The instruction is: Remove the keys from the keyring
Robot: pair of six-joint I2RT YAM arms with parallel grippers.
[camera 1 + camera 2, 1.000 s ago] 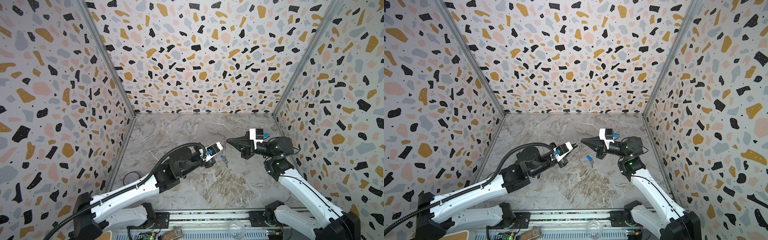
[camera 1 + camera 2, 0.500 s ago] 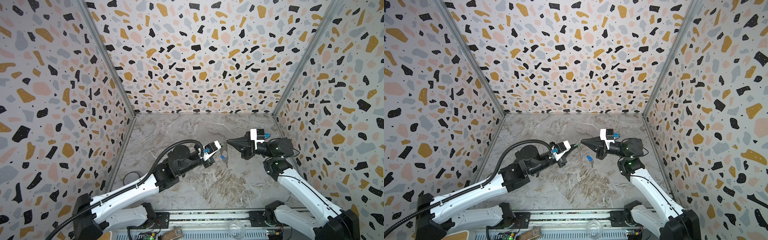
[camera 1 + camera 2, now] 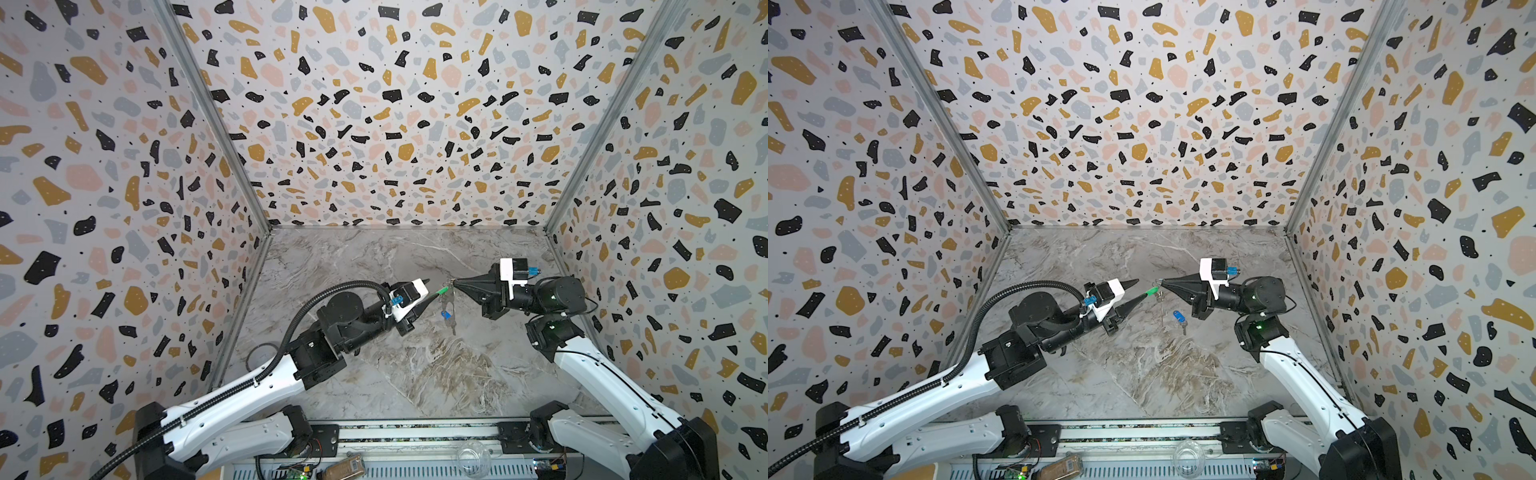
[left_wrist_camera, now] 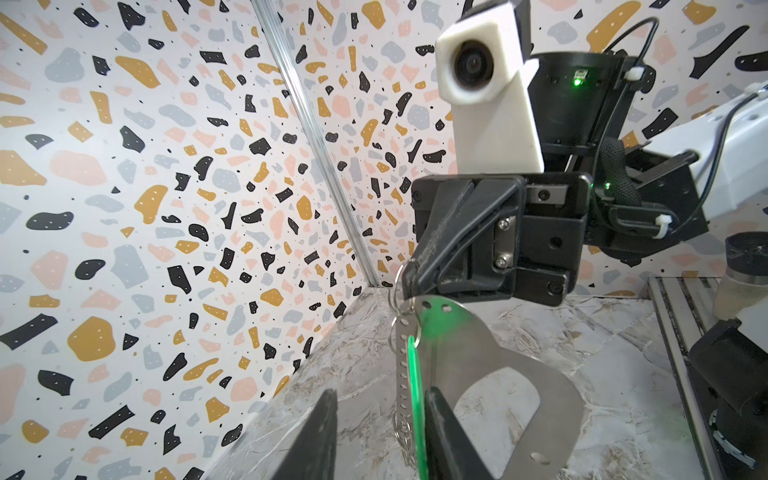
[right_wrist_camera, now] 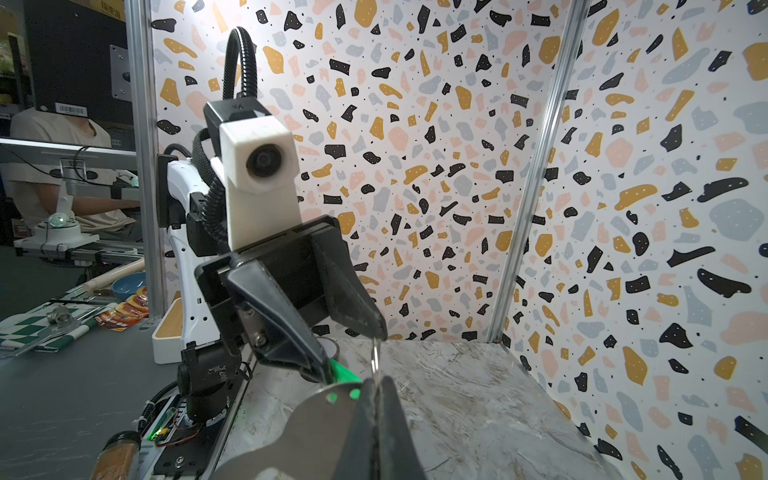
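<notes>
A grey-brown marble-patterned tabletop (image 3: 374,374) forms the floor of a booth closed on three sides by terrazzo-speckled wall panels (image 3: 374,124) in black, ochre, pink and grey, joined by bare metal corner posts (image 3: 221,124).

Above the tabletop's middle, the black pointed right gripper (image 3: 1162,283) is pressed together on a small metal ring (image 4: 398,282). Directly under the right gripper, the keyring (image 4: 478,353) hangs from that ring. It is a flat grey plate-like loop with a rounded cut-out and two small holes near its top.

From the right gripper's tip, the green oblong plastic tag (image 3: 1151,291) of one key reaches toward the left gripper (image 3: 1140,289). The left gripper's fingers are spread apart, and the tag lies just beside one finger (image 4: 440,428); whether they touch I cannot tell. That key's metal blade cannot be made out.

Below the right gripper, the blue-tagged dark key (image 3: 1179,318) lies on the tabletop, apart from the keyring.
</notes>
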